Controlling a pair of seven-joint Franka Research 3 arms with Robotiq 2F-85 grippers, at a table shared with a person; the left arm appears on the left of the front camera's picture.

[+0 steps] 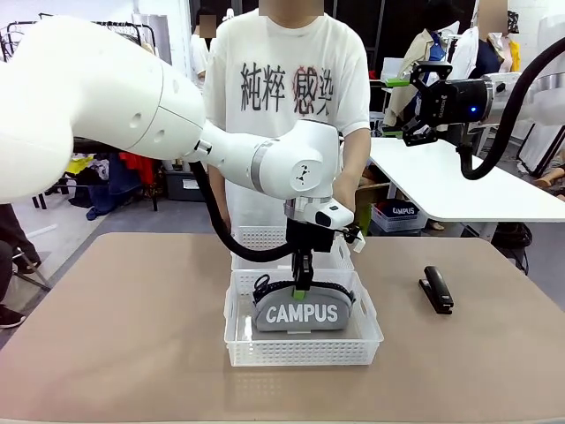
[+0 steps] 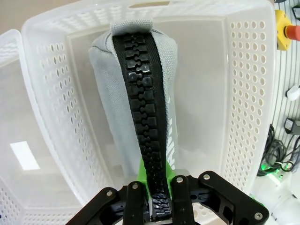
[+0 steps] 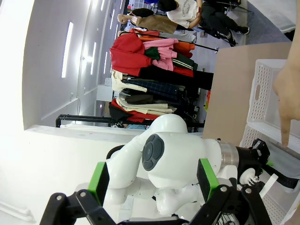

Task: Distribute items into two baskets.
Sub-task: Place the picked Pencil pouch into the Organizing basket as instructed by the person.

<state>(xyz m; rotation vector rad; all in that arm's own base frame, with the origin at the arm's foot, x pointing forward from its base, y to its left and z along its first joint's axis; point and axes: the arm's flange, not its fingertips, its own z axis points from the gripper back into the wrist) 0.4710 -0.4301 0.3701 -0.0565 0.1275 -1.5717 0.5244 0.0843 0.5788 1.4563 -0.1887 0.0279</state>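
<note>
The soft grey fabric pouch bears white "CAMPUS" lettering and a chunky black zipper. The rectangular translucent-white plastic basket has walls patterned with round holes. The small oblong stapler looks plain black from afar. The black left gripper has green pads.

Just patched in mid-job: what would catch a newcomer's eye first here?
The robot's left hand is shut on the top of the grey pouch, inside the near basket at mid-table. The black stapler lies alone on the table to the right. The right hand hangs open, high at the right.
</note>
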